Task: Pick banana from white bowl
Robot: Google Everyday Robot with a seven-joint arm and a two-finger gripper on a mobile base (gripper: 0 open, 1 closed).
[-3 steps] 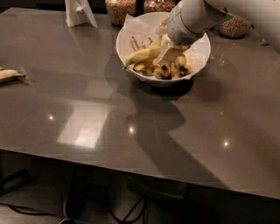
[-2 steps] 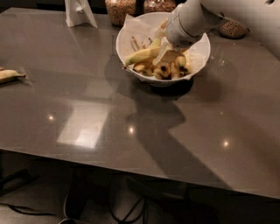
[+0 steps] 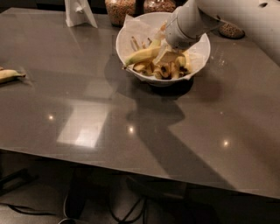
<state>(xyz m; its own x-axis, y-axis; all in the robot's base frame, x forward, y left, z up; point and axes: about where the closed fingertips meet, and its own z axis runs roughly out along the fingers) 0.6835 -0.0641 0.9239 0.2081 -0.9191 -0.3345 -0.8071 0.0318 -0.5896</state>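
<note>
The white bowl stands at the back middle of the grey table, lined with crumpled white paper. The long pale yellow-green banana lies across the left half of the bowl, its tip over the left rim, on top of several short brown-spotted bananas. My gripper reaches down into the bowl from the upper right on the white arm and sits at the long banana's right end, which it hides.
A small lone banana lies at the table's left edge. Glass jars of grain and a white stand line the back edge. Another jar stands right of the bowl. The arm casts a shadow in front of the bowl.
</note>
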